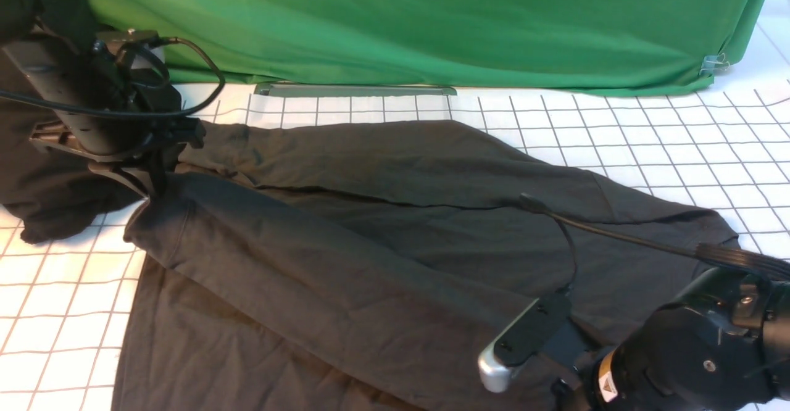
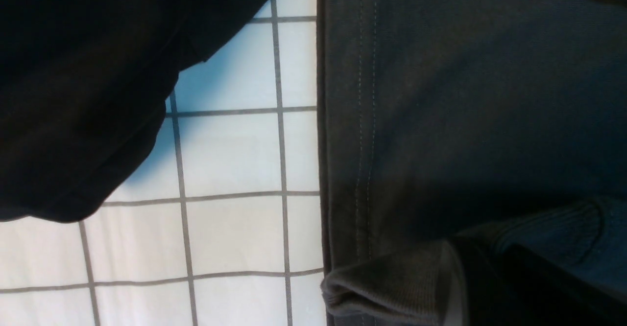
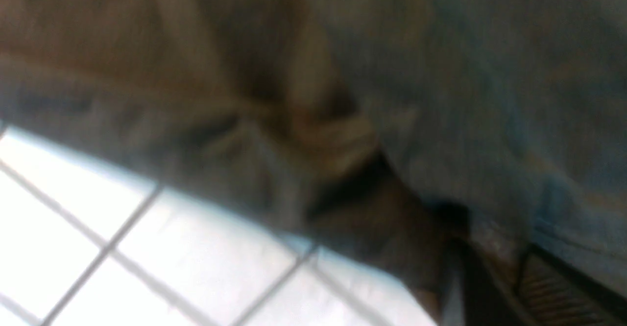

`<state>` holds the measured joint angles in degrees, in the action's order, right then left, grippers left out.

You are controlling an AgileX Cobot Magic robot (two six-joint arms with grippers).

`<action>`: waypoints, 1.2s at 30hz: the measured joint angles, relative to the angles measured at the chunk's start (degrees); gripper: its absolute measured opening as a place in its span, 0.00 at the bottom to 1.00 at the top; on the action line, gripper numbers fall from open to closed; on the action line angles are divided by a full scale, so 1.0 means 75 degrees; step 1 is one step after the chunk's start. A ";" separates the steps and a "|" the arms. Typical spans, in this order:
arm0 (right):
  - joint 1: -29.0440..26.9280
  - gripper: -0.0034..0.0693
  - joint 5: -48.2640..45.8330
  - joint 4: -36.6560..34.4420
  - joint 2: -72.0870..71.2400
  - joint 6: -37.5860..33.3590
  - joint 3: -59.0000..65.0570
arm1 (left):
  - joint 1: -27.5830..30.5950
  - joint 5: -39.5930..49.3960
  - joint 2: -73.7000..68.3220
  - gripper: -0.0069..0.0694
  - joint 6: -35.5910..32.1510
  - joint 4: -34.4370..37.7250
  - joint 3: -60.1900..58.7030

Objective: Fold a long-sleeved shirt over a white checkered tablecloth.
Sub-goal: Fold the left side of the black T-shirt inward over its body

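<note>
The long-sleeved shirt (image 1: 370,244) lies spread, dark and creased, across the white checkered tablecloth (image 1: 648,139), with one sleeve folded over its body. My left gripper (image 1: 154,189) at the shirt's left end is shut on a ribbed cuff (image 2: 392,282); the stitched hem (image 2: 365,120) runs beside it. My right arm (image 1: 691,349) is low at the shirt's near right edge, and its gripper is hidden in the front view. In the blurred right wrist view the right gripper (image 3: 494,267) is closing, with shirt cloth (image 3: 343,145) against its ribbed pad (image 3: 548,287), just above the tablecloth (image 3: 147,247).
A blacker heap of cloth (image 1: 43,195) lies at the far left beside my left arm, and it also fills one side of the left wrist view (image 2: 73,96). A green cloth (image 1: 401,22) hangs across the back, with a grey bar (image 1: 355,90) at its foot.
</note>
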<state>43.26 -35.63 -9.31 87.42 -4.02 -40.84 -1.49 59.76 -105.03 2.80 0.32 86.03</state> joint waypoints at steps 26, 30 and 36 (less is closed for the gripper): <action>0.0396 0.58 -0.1343 -0.0544 -0.2215 0.1584 0.1029 | -0.0008 0.0503 0.0000 0.11 -0.0025 -0.0042 0.0000; 0.0699 0.65 -0.1504 -0.1082 -0.2215 0.1426 0.0685 | -0.0008 0.0467 0.0000 0.11 -0.0025 -0.0042 0.0000; 0.1539 0.57 -0.0207 -0.1088 -0.2051 0.1230 0.0451 | -0.0008 0.0457 0.0000 0.11 -0.0025 -0.0042 0.0000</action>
<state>54.80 -37.19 -17.47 72.04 5.20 -37.46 -1.55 63.19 -105.03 2.60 0.00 86.03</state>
